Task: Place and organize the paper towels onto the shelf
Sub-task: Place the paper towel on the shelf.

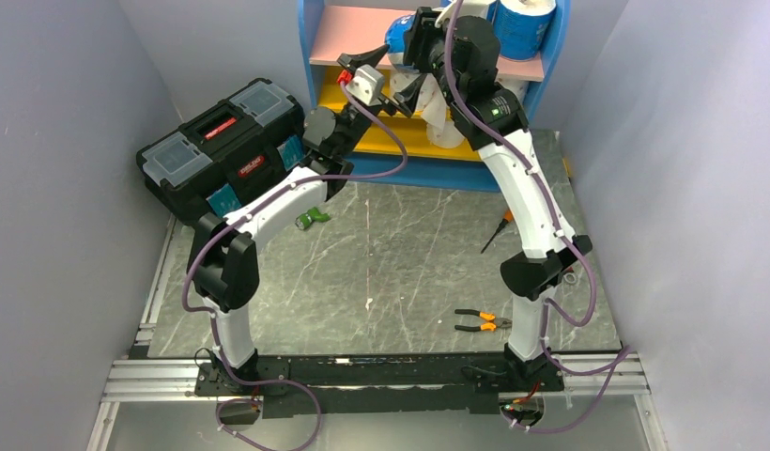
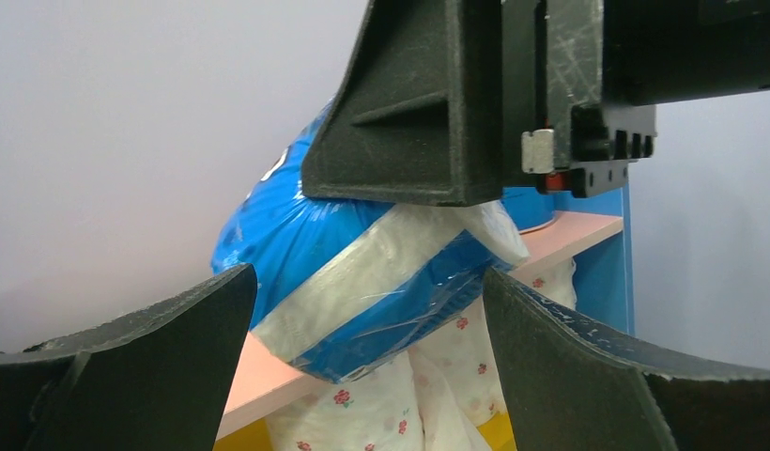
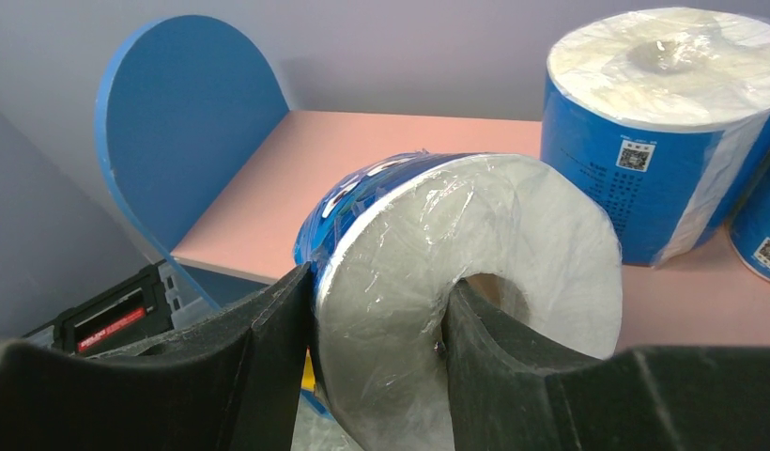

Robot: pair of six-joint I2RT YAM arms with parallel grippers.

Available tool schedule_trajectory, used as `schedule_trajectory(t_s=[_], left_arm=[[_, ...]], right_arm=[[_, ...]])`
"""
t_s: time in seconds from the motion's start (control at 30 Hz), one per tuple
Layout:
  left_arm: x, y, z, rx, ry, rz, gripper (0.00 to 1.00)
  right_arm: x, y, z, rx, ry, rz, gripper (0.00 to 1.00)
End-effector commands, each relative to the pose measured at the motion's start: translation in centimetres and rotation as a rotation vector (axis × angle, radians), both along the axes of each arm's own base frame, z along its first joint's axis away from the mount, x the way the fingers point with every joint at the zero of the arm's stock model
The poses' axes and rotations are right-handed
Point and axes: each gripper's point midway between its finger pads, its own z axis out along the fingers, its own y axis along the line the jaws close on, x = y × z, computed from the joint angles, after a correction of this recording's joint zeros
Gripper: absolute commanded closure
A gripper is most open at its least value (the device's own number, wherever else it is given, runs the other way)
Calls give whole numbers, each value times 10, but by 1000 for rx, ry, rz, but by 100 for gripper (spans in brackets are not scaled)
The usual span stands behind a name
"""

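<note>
My right gripper [image 3: 377, 291] is shut on a blue-wrapped paper towel roll [image 3: 456, 254], one finger inside its core and the other on its outer wall. It holds the roll on its side over the front edge of the shelf's pink top board [image 3: 362, 160]. From above, this roll [image 1: 396, 38] and the right gripper [image 1: 414, 42] sit at the shelf [image 1: 315, 38] top. My left gripper [image 2: 367, 357] is open just below and in front of the same roll [image 2: 362, 272], touching nothing. White rolls with pink dots [image 2: 362, 413] stand on the yellow board underneath.
Two upright blue-wrapped rolls [image 3: 644, 122] [image 3: 762, 235] occupy the right side of the pink board. A black toolbox [image 1: 222, 146] stands left of the shelf. Pliers [image 1: 483, 322], a screwdriver [image 1: 497, 228] and a small green item [image 1: 312, 220] lie on the table.
</note>
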Motion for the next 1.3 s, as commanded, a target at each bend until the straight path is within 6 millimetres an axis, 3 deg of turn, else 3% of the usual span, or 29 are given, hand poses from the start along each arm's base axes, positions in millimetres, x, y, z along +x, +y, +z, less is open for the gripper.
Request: schedule_trajectory(t_s=[0.0,0.2,0.4,0.53,0.93,1.27], left_arm=[[-8,-7,12,6,-71,-25,3],[-1,-12,9,23,-81,-12,1],[9,-11,14,3,-67,29,1],[14,-8,14,-16,-54,50,1],[25,3,25,-78,-22,109,1],[37,8,20,-88,11,114,1]], right_arm=[[-15,4,50,91,-134,45,55],[-16,6,49,97,-127,58,47],[-17,8,44,96,-113,69,29],[-18,8,45,98,-114,72,24],[-28,1,58,118,-137,70,13],[-37,-6,66,126,-154,58,11]])
